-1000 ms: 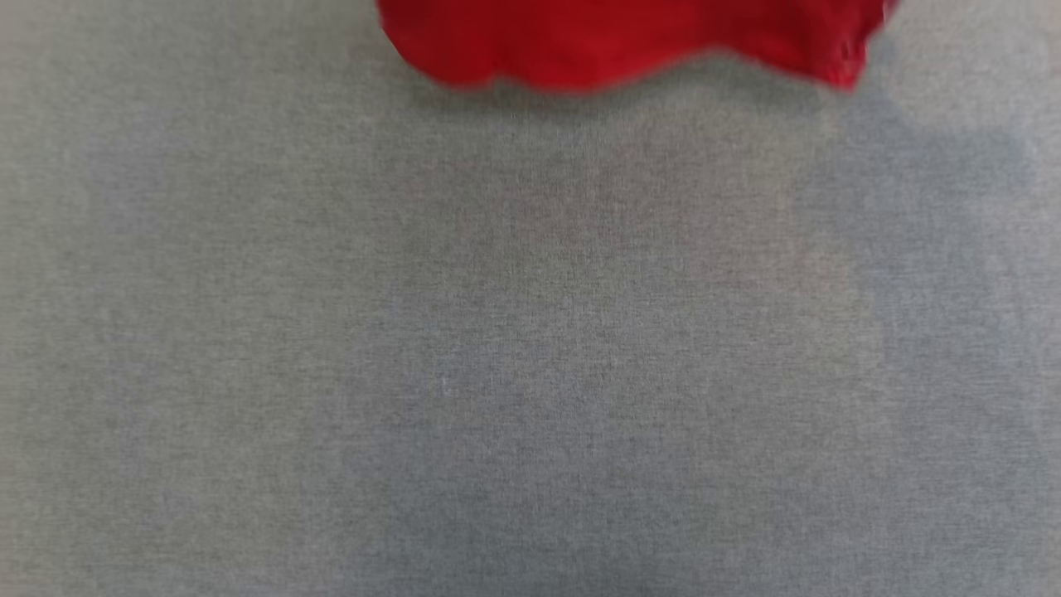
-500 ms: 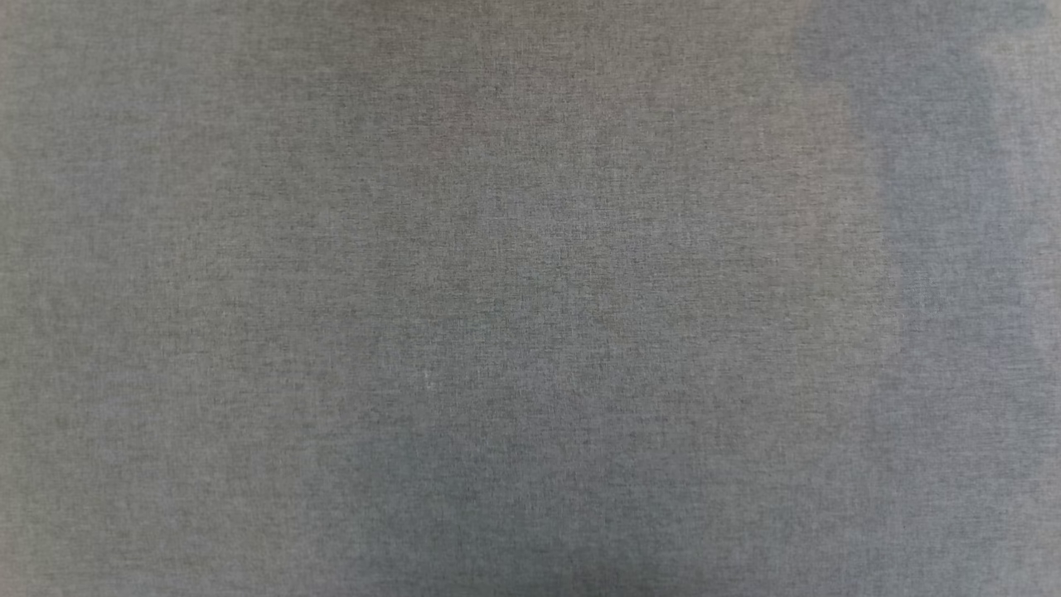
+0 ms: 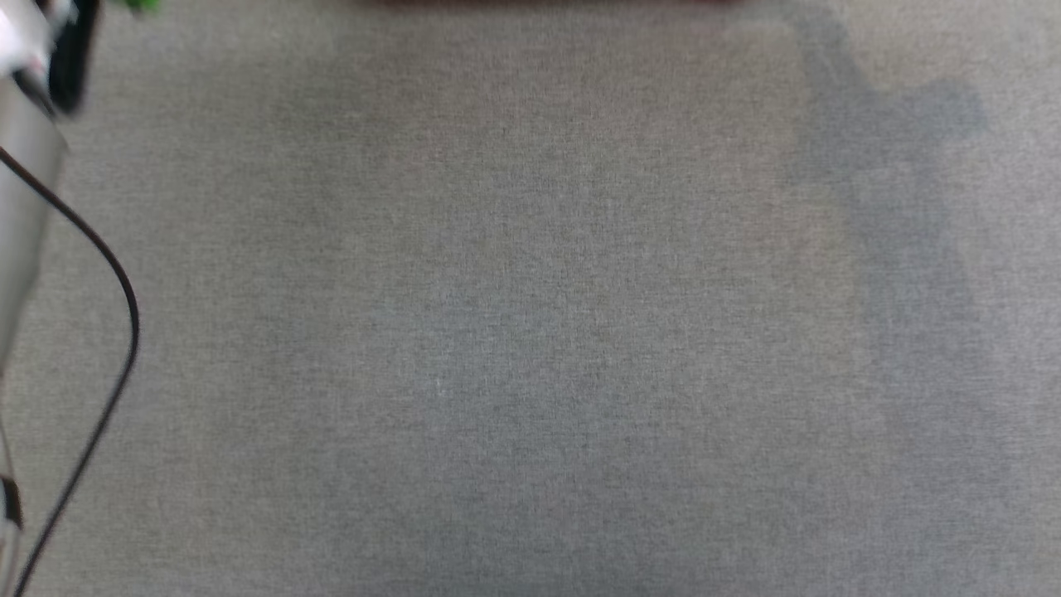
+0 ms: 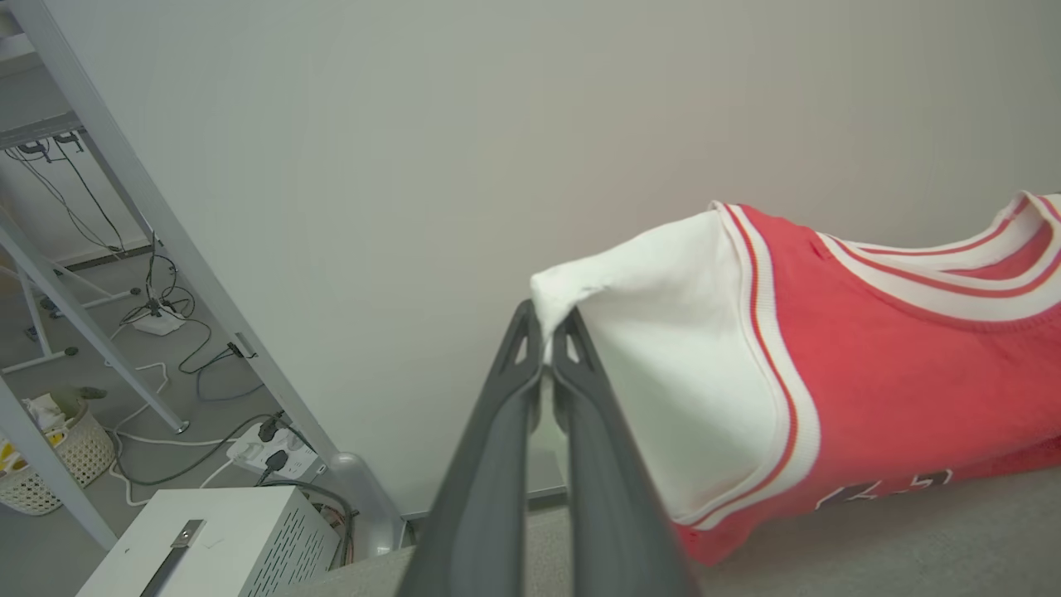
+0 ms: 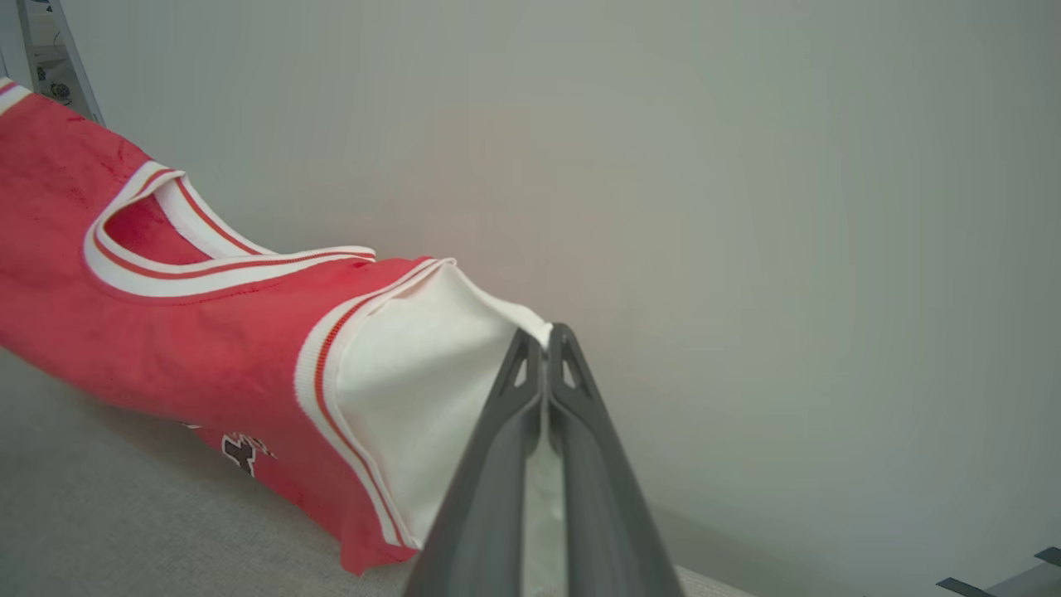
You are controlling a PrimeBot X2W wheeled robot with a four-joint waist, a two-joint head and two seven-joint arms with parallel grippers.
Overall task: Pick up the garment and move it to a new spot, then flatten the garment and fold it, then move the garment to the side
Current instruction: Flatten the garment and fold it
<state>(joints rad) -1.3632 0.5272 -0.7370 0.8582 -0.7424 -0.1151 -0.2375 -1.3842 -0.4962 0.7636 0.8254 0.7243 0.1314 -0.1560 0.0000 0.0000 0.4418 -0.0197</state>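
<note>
**Jersey Hanging Between Two Pincers Over the Grey Bench**

The grey cloth-covered bench (image 3: 530,332) is spreading across the whole head view, with soft shadows lying on its right side. Behind it, a plain pale wall (image 4: 398,149) is rising in both wrist views.

The garment (image 4: 895,390) is stretching sideways between the two arms at the far side of the bench. Its shoulders and striped collar are lifting clear, while its lower red part is sagging down to the grey surface, where bits of black, white-edged lettering are peeking out.

The left pincer (image 4: 543,332) is pressing its tips together on the corner of one white sleeve. The right pincer (image 5: 543,338) is pinching the tip of the other white sleeve (image 5: 414,390) in the same way, fingers almost meeting.

At the left edge of the head view, a pale forearm (image 3: 25,191) is showing, blurred, with a black cable (image 3: 124,290) looping beside it. Off the bench to the left, a slanting metal frame (image 4: 124,182), a white box (image 4: 224,531) and a woven basket (image 4: 58,460) are standing on the floor among cables.
</note>
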